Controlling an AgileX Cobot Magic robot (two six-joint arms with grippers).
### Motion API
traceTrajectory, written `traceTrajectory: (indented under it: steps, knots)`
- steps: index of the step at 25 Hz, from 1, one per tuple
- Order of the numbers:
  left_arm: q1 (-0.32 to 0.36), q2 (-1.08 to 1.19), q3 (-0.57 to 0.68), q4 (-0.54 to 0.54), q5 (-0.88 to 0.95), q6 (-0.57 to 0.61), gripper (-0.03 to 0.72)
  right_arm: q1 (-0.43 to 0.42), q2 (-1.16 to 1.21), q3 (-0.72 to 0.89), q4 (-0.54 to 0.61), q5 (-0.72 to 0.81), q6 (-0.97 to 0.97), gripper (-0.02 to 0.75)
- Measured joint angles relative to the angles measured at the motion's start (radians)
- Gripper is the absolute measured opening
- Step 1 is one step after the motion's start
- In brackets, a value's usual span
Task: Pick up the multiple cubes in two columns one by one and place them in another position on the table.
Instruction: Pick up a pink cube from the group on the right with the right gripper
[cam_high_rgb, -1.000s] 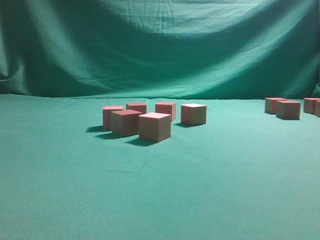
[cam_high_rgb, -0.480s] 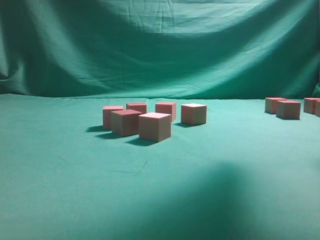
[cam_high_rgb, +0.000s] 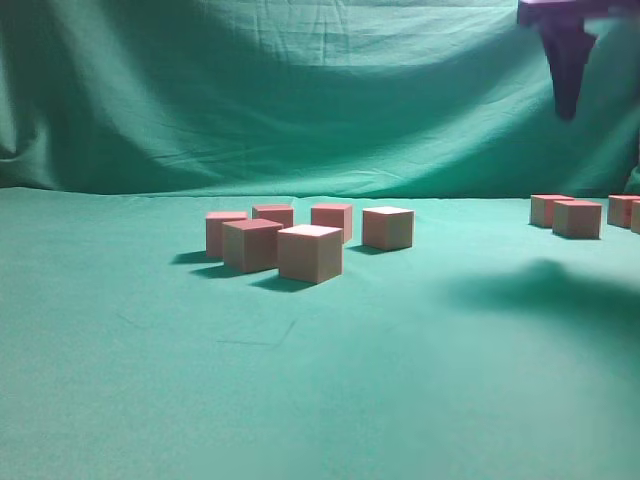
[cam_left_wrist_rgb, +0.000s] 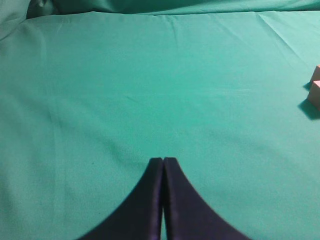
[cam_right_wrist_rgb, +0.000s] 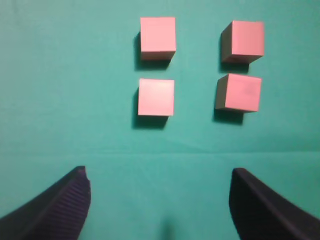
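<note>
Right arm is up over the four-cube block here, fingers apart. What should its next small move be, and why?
Probably ease the right gripper forward and down over the nearest cube of the left column. Its fingers stand wide apart with nothing between them, and in the exterior view the gripper hangs well above the table. The four cubes sit apart in two columns just ahead of the fingertips, so the nearest looks easiest to reach.

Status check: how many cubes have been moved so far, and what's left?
Looks done: six cubes sit in a loose cluster mid-table, probably already placed. In hand: nothing. The right gripper hangs open and empty, and the left gripper is shut over the table. Left: four cubes in two tidy columns of two, just ahead of the right gripper, none lifted yet.
</note>
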Motion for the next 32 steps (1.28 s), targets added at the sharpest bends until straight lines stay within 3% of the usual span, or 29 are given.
traceTrajectory:
  steps: [14,28,32]
  knots:
    - [0.000,0.000,0.000,0.000,0.000,0.000,0.000,-0.053,0.234,-0.097,0.067,-0.146,-0.070,0.522]
    - [0.000,0.000,0.000,0.000,0.000,0.000,0.000,-0.053,0.321,-0.153,0.084,-0.125,-0.102,0.522]
    - [0.000,0.000,0.000,0.000,0.000,0.000,0.000,-0.053,0.325,-0.154,0.084,-0.094,-0.102,0.271]
